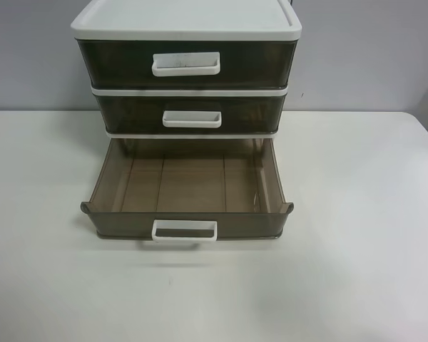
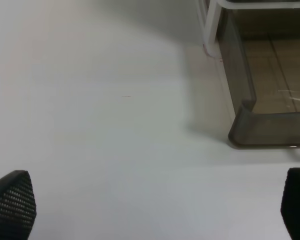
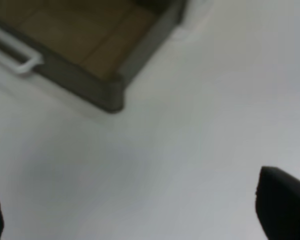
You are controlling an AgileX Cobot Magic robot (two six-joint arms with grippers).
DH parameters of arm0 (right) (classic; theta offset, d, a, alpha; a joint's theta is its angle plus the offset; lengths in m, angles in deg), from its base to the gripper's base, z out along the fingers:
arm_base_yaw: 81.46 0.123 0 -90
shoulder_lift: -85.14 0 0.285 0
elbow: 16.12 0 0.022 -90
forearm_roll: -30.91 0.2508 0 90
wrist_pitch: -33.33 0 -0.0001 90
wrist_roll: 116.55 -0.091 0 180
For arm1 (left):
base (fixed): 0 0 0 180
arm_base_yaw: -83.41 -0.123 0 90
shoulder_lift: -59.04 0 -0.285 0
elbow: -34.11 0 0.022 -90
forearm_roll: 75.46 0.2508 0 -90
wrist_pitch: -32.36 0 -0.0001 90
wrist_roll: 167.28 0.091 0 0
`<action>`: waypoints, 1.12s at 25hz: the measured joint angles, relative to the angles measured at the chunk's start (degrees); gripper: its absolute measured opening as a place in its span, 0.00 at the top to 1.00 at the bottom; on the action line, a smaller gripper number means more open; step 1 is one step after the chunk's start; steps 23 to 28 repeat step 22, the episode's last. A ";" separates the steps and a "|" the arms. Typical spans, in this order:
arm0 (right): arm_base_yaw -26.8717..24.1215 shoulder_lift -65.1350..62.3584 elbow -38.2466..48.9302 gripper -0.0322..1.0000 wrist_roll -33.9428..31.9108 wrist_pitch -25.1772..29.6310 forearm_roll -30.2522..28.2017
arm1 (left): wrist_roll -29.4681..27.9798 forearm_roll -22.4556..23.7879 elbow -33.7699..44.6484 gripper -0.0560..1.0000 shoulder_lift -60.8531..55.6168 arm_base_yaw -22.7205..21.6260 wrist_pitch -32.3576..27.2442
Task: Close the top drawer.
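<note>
— White tabletop (image 1: 50, 214), grey wall behind, only the right arm moving. What are the arms doing?

— Held well above the bare surface. Left jaws are spread wide, one textured pad (image 2: 12, 205) at each edge of the left wrist view, nothing between them. Right jaws likewise spread and empty.

— What's nearest them?

— The bottom drawer (image 2: 250, 125), pulled right out. Each wrist camera catches one of its front corners, well apart from the jaws.

— And the top drawer?

— The top drawer (image 1: 128, 57) sits under the white lid (image 1: 185, 18), its scuffed handle (image 1: 185, 63) facing us. From up high it looks level with the middle drawer (image 1: 128, 110), pushed in or nearly so; I can't tell for certain.

— So what step is this?

— The approach, I'd say. Neither arm shows in the high view. Next would be bringing one to that top front and pressing it home.

— Any obstacles?

— The open bottom drawer juts out below; an arm should come in above it.
</note>
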 joint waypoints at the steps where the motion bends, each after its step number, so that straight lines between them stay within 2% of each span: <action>1: -3.08 -1.64 1.63 0.01 0.00 -0.76 0.00 | 0.00 0.00 0.00 0.01 0.00 0.00 0.00; 5: -18.64 -8.59 6.26 0.01 -0.05 -2.70 1.08 | 0.00 0.00 0.00 0.01 0.00 0.00 0.00; 8: -27.05 -11.94 7.65 0.01 1.09 -4.06 2.05 | 0.00 0.00 0.00 0.01 0.00 0.00 0.00; 10: -30.00 -12.05 7.70 0.01 1.62 -4.33 2.74 | 0.00 0.00 0.00 0.01 0.00 0.00 0.00; 13: -31.49 -12.05 7.77 0.01 2.12 -4.44 2.78 | 0.00 0.05 0.00 0.01 0.00 0.00 0.00; 28: -31.49 -12.05 7.77 0.01 2.48 -4.44 2.78 | 0.00 0.05 0.00 0.01 0.00 0.00 0.00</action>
